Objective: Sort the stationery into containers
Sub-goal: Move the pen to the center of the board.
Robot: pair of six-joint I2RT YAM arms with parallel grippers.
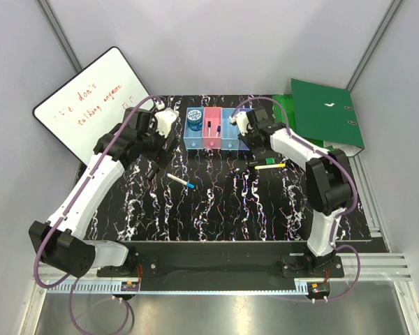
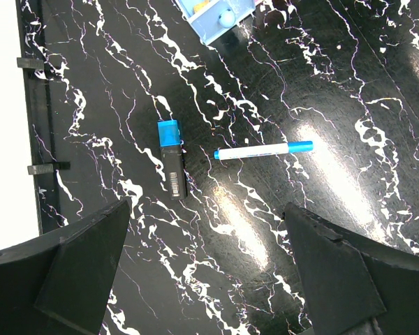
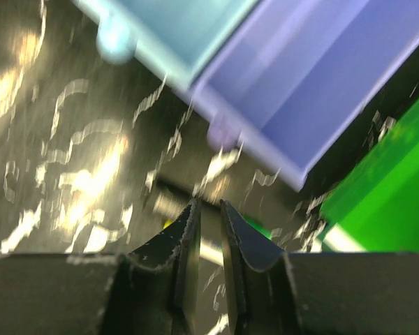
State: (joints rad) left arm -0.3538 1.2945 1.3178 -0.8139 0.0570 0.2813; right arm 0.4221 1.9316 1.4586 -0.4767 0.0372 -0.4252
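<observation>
The row of bins (image 1: 216, 145) stands at the back middle. A blue tape roll (image 1: 194, 118) lies in the blue bin and markers lie in the pink bin (image 1: 211, 129). A white marker with a blue cap (image 1: 180, 182) (image 2: 262, 150) lies loose on the table. A black marker with a blue cap (image 2: 172, 157) lies beside it. My left gripper (image 1: 156, 157) (image 2: 206, 279) is wide open and empty above the table, short of both markers. A yellow highlighter (image 1: 272, 166) and a green-capped marker (image 1: 264, 162) lie at the right. My right gripper (image 1: 246, 142) (image 3: 208, 209) is shut and empty, near the purple-blue bin (image 3: 335, 77).
A whiteboard with red writing (image 1: 91, 105) leans at the back left. Green ring binders (image 1: 326, 115) lie at the back right, close to the purple-blue bin. The light blue bin (image 3: 188, 28) shows blurred in the right wrist view.
</observation>
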